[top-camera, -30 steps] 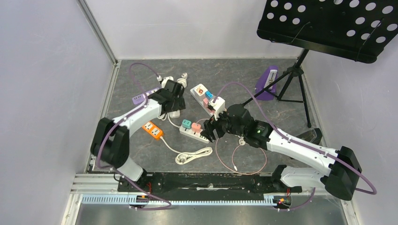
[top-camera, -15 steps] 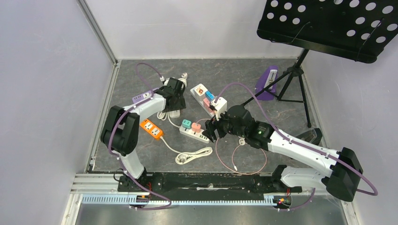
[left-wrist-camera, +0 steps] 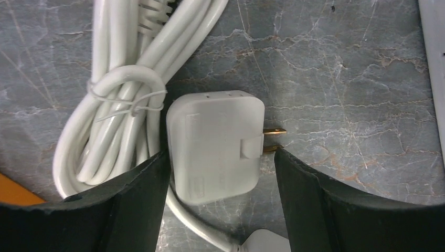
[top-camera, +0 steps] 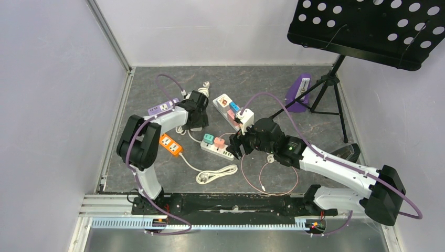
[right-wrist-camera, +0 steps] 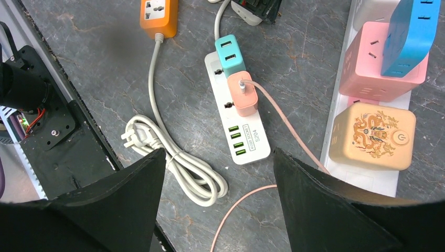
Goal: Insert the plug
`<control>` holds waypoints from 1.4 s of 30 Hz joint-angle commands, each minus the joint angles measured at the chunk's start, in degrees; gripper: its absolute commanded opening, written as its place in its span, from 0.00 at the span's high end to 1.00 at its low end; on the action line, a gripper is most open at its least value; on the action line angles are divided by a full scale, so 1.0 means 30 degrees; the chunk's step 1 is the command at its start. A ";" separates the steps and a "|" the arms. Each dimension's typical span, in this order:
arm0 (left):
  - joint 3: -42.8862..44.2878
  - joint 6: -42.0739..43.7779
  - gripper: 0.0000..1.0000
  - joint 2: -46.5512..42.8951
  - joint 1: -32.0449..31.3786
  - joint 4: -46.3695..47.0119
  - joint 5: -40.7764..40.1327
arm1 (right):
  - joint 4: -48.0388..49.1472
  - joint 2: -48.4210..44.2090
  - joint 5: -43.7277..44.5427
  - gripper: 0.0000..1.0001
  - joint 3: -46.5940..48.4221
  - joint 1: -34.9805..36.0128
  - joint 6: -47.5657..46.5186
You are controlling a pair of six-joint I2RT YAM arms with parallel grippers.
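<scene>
Jaws of the left gripper (left-wrist-camera: pixel 220 156) stand wide open around the plug (left-wrist-camera: pixel 212 142) and hold nothing; one jaw is just beside its body, the other is near the prongs (left-wrist-camera: pixel 274 131). I think it is better to close on the body only, not on the prongs, and to stay off the cord (left-wrist-camera: pixel 120 105) bundle beside it. Right gripper (right-wrist-camera: pixel 218 152) hangs open and empty above a strip (right-wrist-camera: pixel 246 144). The plug is white, squarish with round corners, and lies flat on the surface (left-wrist-camera: pixel 341 79), two brass prongs pointing sideways
</scene>
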 commanded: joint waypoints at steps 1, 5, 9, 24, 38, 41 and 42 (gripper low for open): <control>-0.0414 0.0543 0.24 0.0682 0.0071 0.0798 0.0330 | 0.0355 -0.0119 0.0236 0.24 -0.0178 -0.0019 0.0191; -0.0358 0.0634 0.37 0.0892 0.0077 0.0910 0.0403 | 0.0256 -0.0186 0.0301 0.24 -0.0054 -0.0039 0.0240; -0.0547 0.0764 0.58 0.0126 0.0078 0.1018 0.0299 | 0.0226 -0.0388 0.0552 0.23 0.0097 -0.0035 0.0205; -0.2290 0.2656 0.88 -0.8419 0.0037 0.1525 0.4787 | 0.0216 -0.0372 0.0914 0.24 0.1182 -0.0036 0.0773; -0.5007 0.7064 0.95 -1.5543 -0.2255 0.3905 1.2070 | 0.0311 -0.3476 0.0307 0.22 0.2451 -0.0039 0.2482; -0.5169 0.8218 0.97 -1.6011 -0.3675 0.4103 1.2712 | 0.0584 -0.4072 0.0494 0.21 0.2223 -0.0035 0.2620; -0.5192 0.8572 0.97 -1.6051 -0.4147 0.4106 1.2735 | 0.0643 -0.4183 0.0489 0.21 0.2135 -0.0035 0.2505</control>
